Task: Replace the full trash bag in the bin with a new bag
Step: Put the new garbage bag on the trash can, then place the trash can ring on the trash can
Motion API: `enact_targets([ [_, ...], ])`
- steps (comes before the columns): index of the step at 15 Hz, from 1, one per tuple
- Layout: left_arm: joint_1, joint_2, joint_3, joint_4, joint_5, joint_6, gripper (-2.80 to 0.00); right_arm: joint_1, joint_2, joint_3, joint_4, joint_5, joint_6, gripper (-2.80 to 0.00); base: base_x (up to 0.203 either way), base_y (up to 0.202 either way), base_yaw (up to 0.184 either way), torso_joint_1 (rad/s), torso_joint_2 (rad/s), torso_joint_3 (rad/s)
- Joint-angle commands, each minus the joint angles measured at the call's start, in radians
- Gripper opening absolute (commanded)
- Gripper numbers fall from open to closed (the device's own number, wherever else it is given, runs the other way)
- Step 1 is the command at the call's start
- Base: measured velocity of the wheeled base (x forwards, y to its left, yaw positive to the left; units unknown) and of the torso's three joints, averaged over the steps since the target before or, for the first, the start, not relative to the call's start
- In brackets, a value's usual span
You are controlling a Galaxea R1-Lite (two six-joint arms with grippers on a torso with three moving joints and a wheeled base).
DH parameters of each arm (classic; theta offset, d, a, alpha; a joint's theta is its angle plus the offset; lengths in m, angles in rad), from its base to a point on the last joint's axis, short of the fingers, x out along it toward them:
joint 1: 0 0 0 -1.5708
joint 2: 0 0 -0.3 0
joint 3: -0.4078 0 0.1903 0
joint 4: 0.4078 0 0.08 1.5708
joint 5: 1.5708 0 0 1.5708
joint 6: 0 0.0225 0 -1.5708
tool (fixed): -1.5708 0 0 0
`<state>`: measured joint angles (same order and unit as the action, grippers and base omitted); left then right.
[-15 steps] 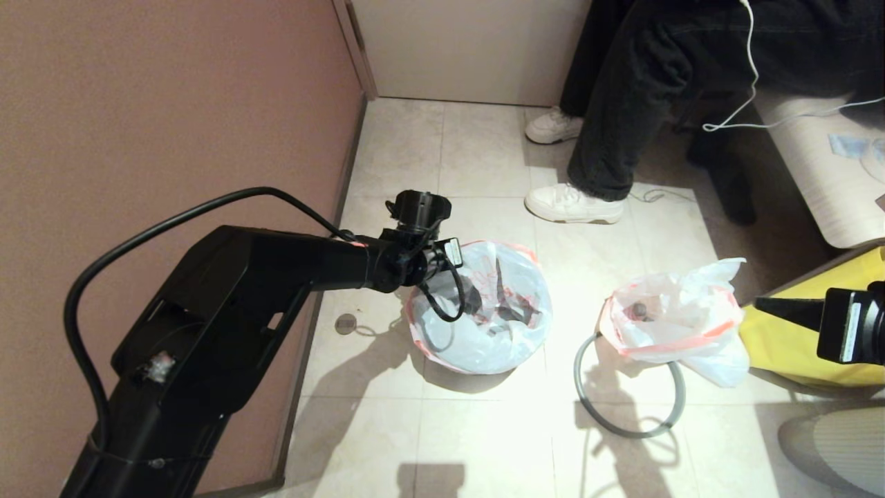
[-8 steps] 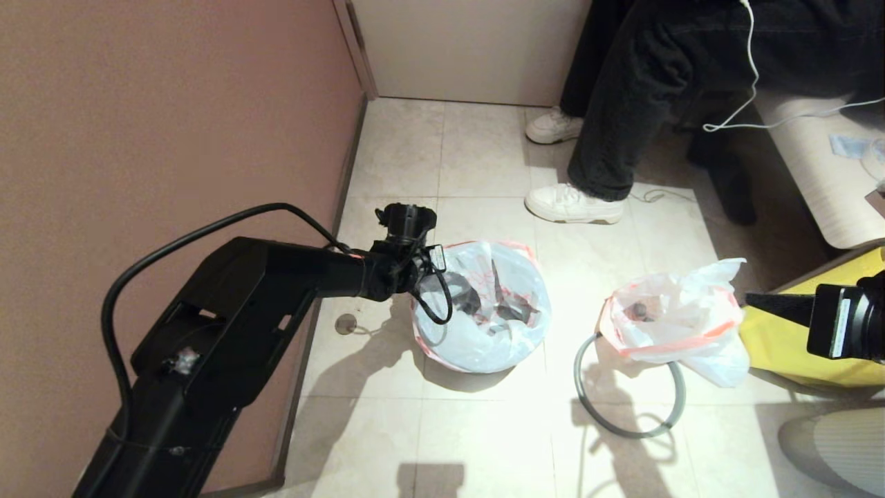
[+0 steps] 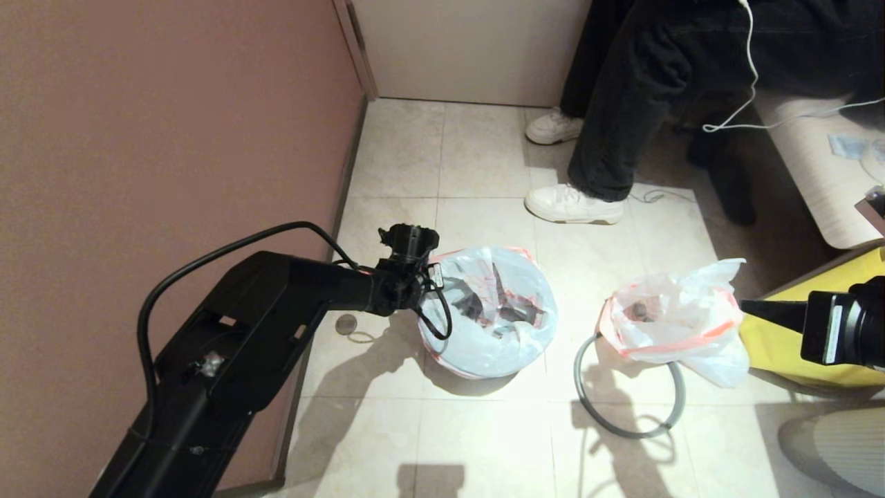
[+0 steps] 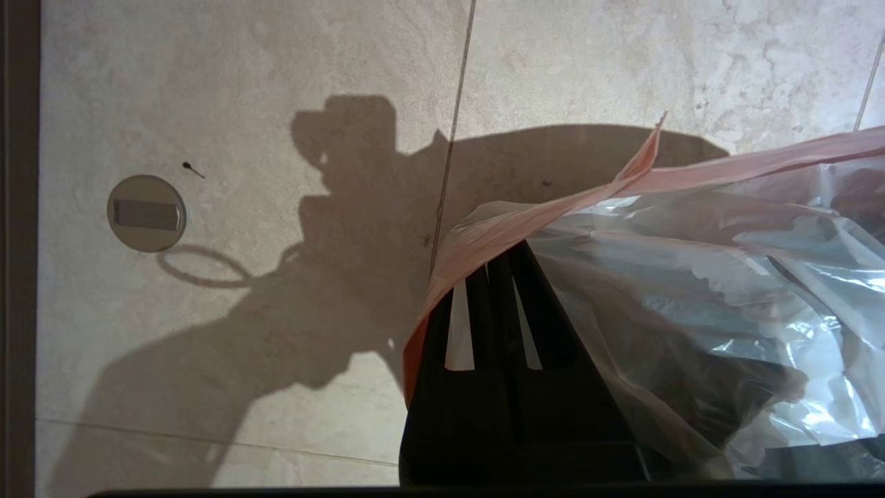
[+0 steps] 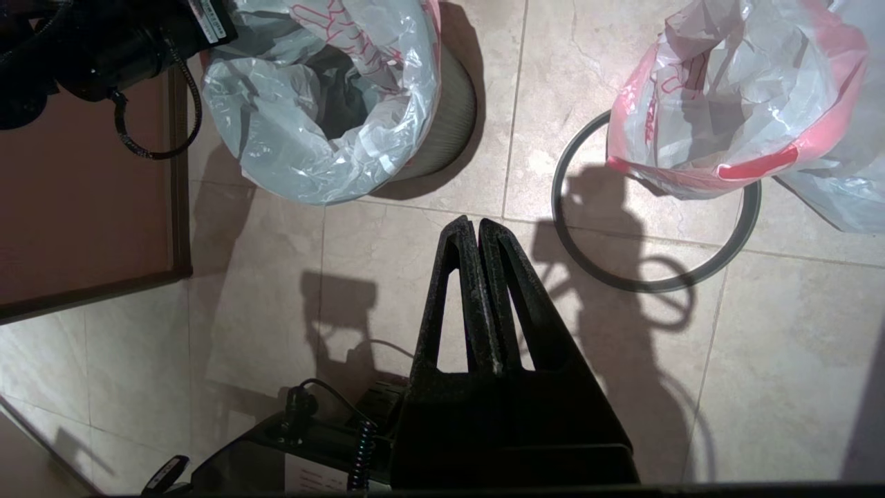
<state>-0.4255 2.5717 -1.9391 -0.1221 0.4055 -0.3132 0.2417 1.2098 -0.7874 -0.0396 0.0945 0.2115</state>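
Pinching the pink rim of the new bag (image 3: 494,311), the left gripper (image 4: 499,266) works at the bin (image 5: 442,124) by the wall — jaws closed on the plastic. Right gripper (image 5: 478,225) hangs closed and empty, well apart. Full trash bag (image 3: 674,318) sits on the grey hoop (image 3: 626,425) beside the yellow bag (image 3: 795,346)

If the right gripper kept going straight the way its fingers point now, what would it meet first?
The right gripper, shut and holding nothing, points down at bare floor tile between the bin and the grey hoop. It would probably meet the tile first, though depth is unclear.
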Motion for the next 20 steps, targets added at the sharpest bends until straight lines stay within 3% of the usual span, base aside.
enact_targets([
  [1,0.0,-0.005,0.008,0.009,0.004,-0.009,-2.8,0.002,-0.006,-0.002,-0.001,0.001,0.0,-2.8,0.0,0.0,0.0,0.0,0.0,0.0],
  [4,-0.008,-0.126,0.042,0.051,0.003,-0.032,-2.8,0.0,-0.025,-0.007,0.005,0.005,0.028,-2.8,0.0,0.0,0.0,0.0,0.0,0.0],
  [6,-0.03,-0.222,0.082,0.1,0.003,-0.051,-2.8,0.001,-0.046,-0.01,0.007,0.022,0.172,-2.8,0.0,0.0,0.0,0.0,0.0,0.0],
  [9,-0.069,-0.356,0.159,0.231,-0.002,-0.106,-2.8,-0.002,-0.119,-0.001,0.046,0.024,0.263,-2.8,0.0,0.0,0.0,0.0,0.0,0.0],
  [12,-0.094,-0.435,0.249,0.373,-0.004,-0.15,-2.8,-0.026,-0.171,0.018,0.141,0.026,0.452,-2.8,0.0,0.0,0.0,0.0,0.0,0.0],
  [14,-0.118,-0.497,0.335,0.428,-0.004,-0.169,-2.8,-0.035,-0.198,0.077,0.179,0.02,0.447,-2.8,0.0,0.0,0.0,0.0,0.0,0.0],
  [20,-0.183,-0.753,0.635,0.46,0.027,-0.174,-2.8,-0.146,-0.35,0.347,0.24,-0.132,0.355,-2.8,0.0,0.0,0.0,0.0,0.0,0.0],
])
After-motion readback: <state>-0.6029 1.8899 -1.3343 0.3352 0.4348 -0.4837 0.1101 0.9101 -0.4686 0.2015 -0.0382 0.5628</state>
